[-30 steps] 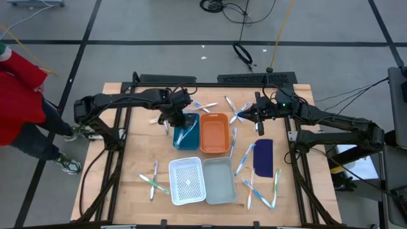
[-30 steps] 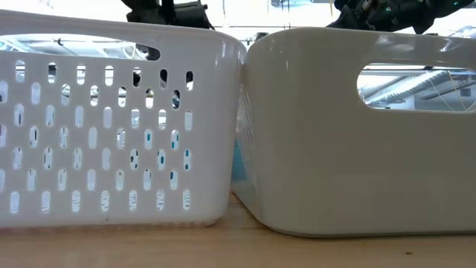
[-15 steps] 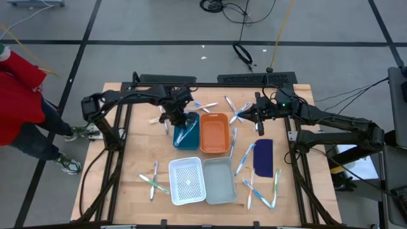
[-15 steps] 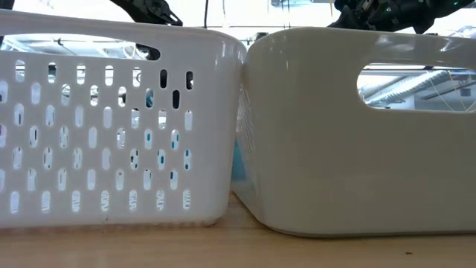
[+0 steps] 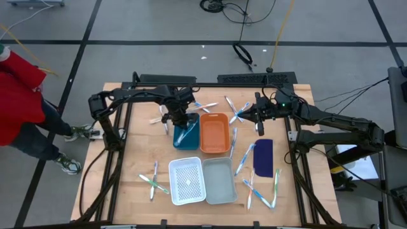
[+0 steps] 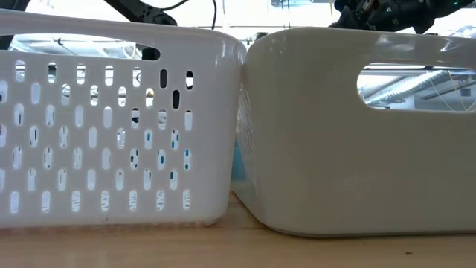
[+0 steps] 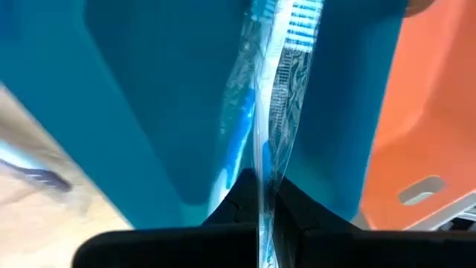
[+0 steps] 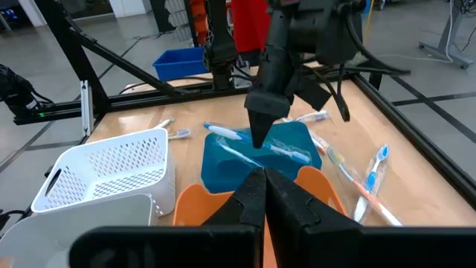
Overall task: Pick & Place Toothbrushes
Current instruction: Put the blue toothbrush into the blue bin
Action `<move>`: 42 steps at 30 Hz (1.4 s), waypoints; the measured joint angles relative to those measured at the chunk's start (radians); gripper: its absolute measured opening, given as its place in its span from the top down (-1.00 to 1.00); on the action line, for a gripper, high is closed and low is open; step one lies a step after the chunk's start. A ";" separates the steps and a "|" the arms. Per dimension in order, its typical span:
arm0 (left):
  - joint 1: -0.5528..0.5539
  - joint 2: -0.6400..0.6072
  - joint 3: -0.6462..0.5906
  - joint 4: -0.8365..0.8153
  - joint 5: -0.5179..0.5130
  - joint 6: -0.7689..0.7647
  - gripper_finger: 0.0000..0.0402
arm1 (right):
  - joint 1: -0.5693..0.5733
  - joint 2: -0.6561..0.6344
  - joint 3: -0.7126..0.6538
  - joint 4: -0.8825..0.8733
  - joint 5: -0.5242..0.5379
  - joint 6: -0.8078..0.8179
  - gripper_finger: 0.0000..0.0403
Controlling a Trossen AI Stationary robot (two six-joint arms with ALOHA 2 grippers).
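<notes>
Left wrist view: a wrapped toothbrush (image 7: 271, 112), clenched in the left end effector (image 7: 262, 212), runs lengthwise straight out from the fingers over the blue tray (image 7: 149, 97). Right end effector (image 8: 262, 195) clenched empty to the right of the orange tray (image 8: 312, 182).

My table (image 5: 127, 191) is pale wood. Four bins sit on it near the middle in two rows: a blue bin (image 5: 186, 136) touching an orange bin (image 5: 214, 133) on the far row, and a white slotted basket (image 5: 186, 181) touching a plain white bin (image 5: 220, 181) on the near row. A dark blue flat piece (image 5: 263, 157) lies to the right of the bins. Toothbrushes lie loose on the wood: a few (image 5: 153, 180) left of the basket, several (image 5: 262, 191) by the near right corner, more (image 5: 236, 111) beyond the orange bin.
</notes>
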 joint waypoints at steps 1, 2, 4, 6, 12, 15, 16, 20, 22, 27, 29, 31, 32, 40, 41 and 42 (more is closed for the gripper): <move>0.002 0.002 0.000 0.001 0.000 0.002 1.00 | 0.000 0.000 0.000 -0.001 0.000 0.000 1.00; 0.005 0.003 0.000 0.001 0.001 0.004 1.00 | 0.000 0.000 0.000 -0.001 0.000 0.000 1.00; 0.015 0.004 0.000 0.000 0.000 0.012 1.00 | 0.000 0.000 0.000 0.000 0.000 0.001 1.00; 0.022 0.004 0.000 0.001 0.000 0.016 1.00 | 0.000 0.000 0.000 0.000 0.000 0.007 1.00; 0.039 0.023 0.000 0.002 -0.003 0.034 1.00 | 0.000 0.000 0.000 0.001 0.000 0.007 1.00; 0.040 0.035 0.000 0.003 0.009 0.036 1.00 | 0.000 0.000 0.000 0.001 0.000 0.007 1.00; 0.038 0.036 0.000 0.002 0.012 0.036 1.00 | 0.000 0.000 0.000 0.001 0.000 0.007 1.00; 0.026 0.037 0.000 0.004 0.015 0.036 0.97 | 0.000 0.000 0.000 0.001 0.000 0.007 1.00; 0.023 0.037 0.000 0.003 0.015 0.036 0.90 | 0.000 0.000 0.000 0.001 0.000 0.007 1.00; 0.022 0.037 0.000 0.002 0.009 0.028 0.68 | 0.000 0.000 0.000 0.001 0.000 0.007 1.00; 0.022 0.030 0.000 0.002 0.009 0.021 0.59 | 0.000 0.000 0.000 0.001 0.000 0.007 1.00; 0.022 0.017 0.000 0.002 0.014 0.018 0.51 | 0.000 0.000 0.000 0.001 -0.001 0.007 1.00; 0.022 0.010 0.000 0.001 0.016 0.018 0.46 | 0.000 0.000 0.000 0.001 -0.003 0.007 1.00; 0.023 -0.057 0.000 0.001 0.018 0.022 0.21 | 0.000 0.000 0.000 0.001 -0.003 0.007 1.00; 0.024 -0.067 0.000 0.001 0.018 0.013 0.20 | 0.000 0.000 0.000 0.001 -0.003 0.007 1.00; 0.024 -0.079 0.000 0.000 0.018 0.004 0.19 | 0.000 0.000 0.000 0.001 -0.004 0.007 1.00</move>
